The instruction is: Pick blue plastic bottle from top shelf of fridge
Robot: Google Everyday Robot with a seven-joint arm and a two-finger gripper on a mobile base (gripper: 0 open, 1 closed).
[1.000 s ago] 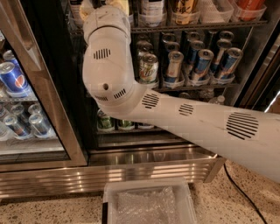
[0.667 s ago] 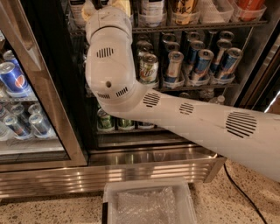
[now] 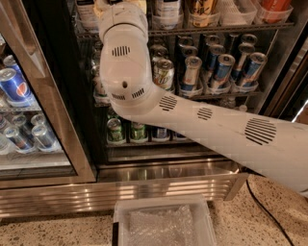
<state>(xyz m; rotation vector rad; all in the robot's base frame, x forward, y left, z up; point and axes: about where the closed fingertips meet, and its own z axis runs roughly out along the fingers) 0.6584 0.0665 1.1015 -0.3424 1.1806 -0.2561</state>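
I take the blue plastic bottle (image 3: 167, 8) to be the white-labelled one at top centre. It stands upright on the top shelf (image 3: 226, 29) of the fridge (image 3: 163, 174), long axis vertical, cap out of frame. If full, I judge it heavy, smooth and slightly yielding, so I'd grip mid-body across the label. The gripper sits past the arm (image 3: 216, 127) at the upper edge, left of the bottle; I cannot tell its state.

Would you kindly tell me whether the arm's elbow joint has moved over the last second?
Yes: the elbow joint rose slightly against the soda cans; the gripper is out of view above it.
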